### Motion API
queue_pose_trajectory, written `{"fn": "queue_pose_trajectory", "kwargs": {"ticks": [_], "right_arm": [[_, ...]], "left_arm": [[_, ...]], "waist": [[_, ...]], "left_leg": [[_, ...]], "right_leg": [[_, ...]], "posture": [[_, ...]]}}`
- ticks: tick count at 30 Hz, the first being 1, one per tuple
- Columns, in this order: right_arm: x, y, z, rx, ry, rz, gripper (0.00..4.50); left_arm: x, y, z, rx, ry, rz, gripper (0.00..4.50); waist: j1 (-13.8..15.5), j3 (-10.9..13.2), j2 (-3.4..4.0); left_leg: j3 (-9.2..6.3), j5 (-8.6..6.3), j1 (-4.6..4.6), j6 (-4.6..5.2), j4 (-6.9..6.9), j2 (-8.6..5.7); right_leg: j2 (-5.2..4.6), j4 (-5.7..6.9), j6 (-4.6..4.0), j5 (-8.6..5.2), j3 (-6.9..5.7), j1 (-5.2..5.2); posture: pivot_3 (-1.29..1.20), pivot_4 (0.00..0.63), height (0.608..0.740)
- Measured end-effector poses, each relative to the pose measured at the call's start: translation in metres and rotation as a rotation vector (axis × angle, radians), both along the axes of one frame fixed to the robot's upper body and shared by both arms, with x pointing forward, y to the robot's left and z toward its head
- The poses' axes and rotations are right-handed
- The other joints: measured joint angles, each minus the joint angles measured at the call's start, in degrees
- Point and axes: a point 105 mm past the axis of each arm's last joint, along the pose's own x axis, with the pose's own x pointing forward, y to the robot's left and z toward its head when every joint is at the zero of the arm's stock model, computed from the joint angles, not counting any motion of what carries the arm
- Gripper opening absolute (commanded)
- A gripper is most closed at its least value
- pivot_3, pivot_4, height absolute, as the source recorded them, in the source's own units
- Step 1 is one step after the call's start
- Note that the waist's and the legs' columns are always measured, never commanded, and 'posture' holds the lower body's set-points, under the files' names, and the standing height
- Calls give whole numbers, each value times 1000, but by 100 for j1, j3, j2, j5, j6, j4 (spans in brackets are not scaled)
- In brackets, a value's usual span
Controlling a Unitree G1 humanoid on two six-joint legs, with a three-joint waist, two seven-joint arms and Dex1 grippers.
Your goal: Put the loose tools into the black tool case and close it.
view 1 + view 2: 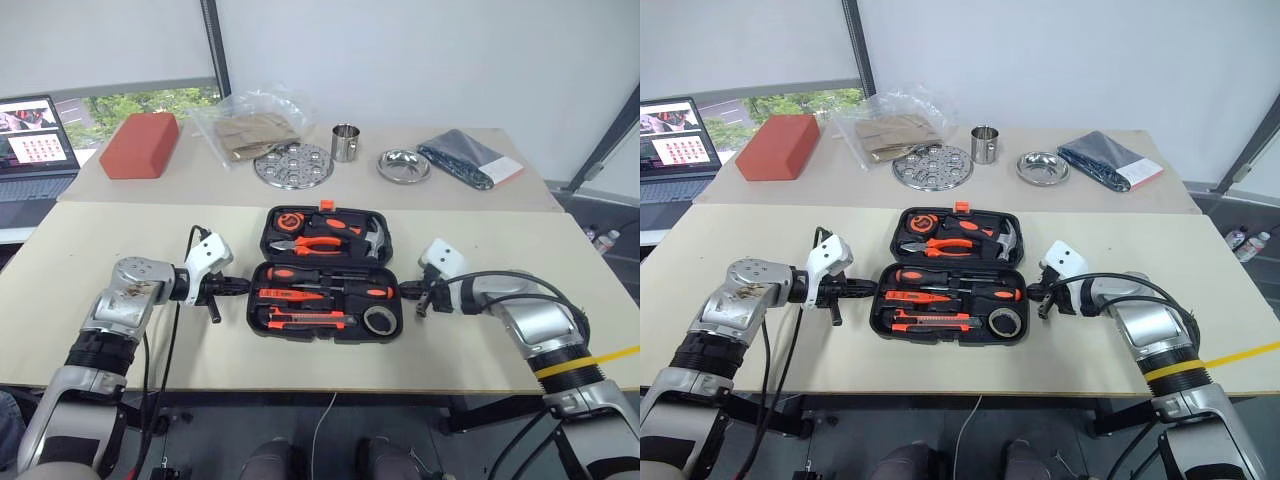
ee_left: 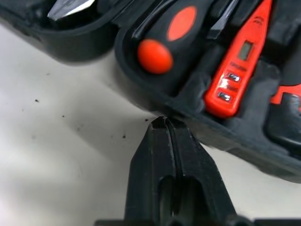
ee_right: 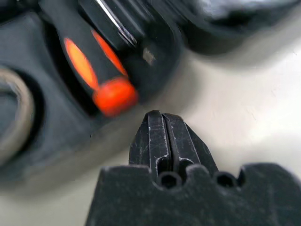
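Black plastic, the case (image 1: pixel 325 275) is lying wide open on the desk (image 1: pixel 120 330) between the two tools, its lid half farther from the robot and its tray half nearer. Every recess I can see is looking filled: two screwdrivers (image 1: pixel 300 273), the tester pen (image 1: pixel 290 294), the knife (image 1: pixel 308 319) and the tape roll (image 1: pixel 380 319) are all sitting in the tray half, with the pliers (image 1: pixel 318 243) and hammer (image 1: pixel 372 238) in the lid half. Nothing loose is lying on the desk around the case, so I judge the packing part done and only the closing left.

Left tool (image 1: pixel 232 287) is sitting just beside the tray's left edge, clenched on nothing; in its wrist view the tips (image 2: pixel 164 123) are pressing together right at the rim, below a screwdriver's orange butt (image 2: pixel 154 55) and the pen (image 2: pixel 235 66). Right tool (image 1: pixel 410 290) is mirroring it at the tray's right edge, likewise pinched tight and empty, pointing at the other screwdriver's butt (image 3: pixel 114 96).

Neither is touching the lid half, whose orange latch (image 1: pixel 326 205) is lying at the far edge. It is looking as though both are bracing or squaring the tray before the fold-over.
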Motion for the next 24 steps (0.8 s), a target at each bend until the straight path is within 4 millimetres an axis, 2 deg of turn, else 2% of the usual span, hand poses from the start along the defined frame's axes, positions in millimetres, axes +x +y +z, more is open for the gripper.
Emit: {"fn": "queue_pose_trajectory", "kwargs": {"ticks": [1,3,5,7,14,20,21,23,24], "right_arm": [[-3,-1,0,-7,8,17,0],[-18,0,-1,-25,36,72,0],[-30,0,-5,-35,59,108,0],[-37,2,-7,-39,61,124,0],[-59,2,-15,-23,50,114,0],[-76,2,-19,6,83,101,0],[-78,-1,-20,2,91,93,289],[-77,-8,-19,-10,98,67,750],[-75,-16,-17,-5,110,33,1188]], "left_arm": [[-2,0,1,-1,6,-7,64],[-17,2,0,12,45,-65,64],[-38,5,-5,41,86,-132,64],[-49,3,-12,54,111,-171,64],[-61,4,-19,54,106,-166,64],[-62,13,-20,74,99,-137,64],[-60,19,-19,83,100,-123,2],[-55,30,-17,94,106,-81,539],[-50,39,-15,93,122,-36,827]], "waist": [[0,0,0],[-24,-1,1],[-60,-1,0],[-74,-1,1],[-59,-2,0],[-46,-2,0],[-51,-2,0],[-55,-2,0],[-53,-2,0]], "left_leg": [[-1,0,-3,0,-1,0],[-2,-1,-4,0,-21,1],[-2,-1,5,-1,-48,-1],[-2,-1,11,-4,-61,0],[-3,-2,46,-11,-62,-1],[-3,-11,56,-33,-62,-1],[-1,-10,60,-35,-63,0],[-1,-9,62,-37,-63,0],[0,-9,64,-41,-65,0]], "right_leg": [[0,0,1,-1,-2,-1],[1,2,2,-1,-3,-1],[-1,-6,2,-2,-4,-1],[0,-9,3,-4,-6,2],[-18,-23,4,-17,-2,23],[-31,-8,-1,-18,2,22],[-32,-6,-4,-17,4,21],[-32,-4,-8,-15,4,21],[-34,-5,-11,-13,4,20]], "posture": [[0,150,734],[0,150,734],[0,150,734],[0,150,734],[0,150,734],[0,150,734],[0,150,734],[0,150,734],[0,150,734]]}}
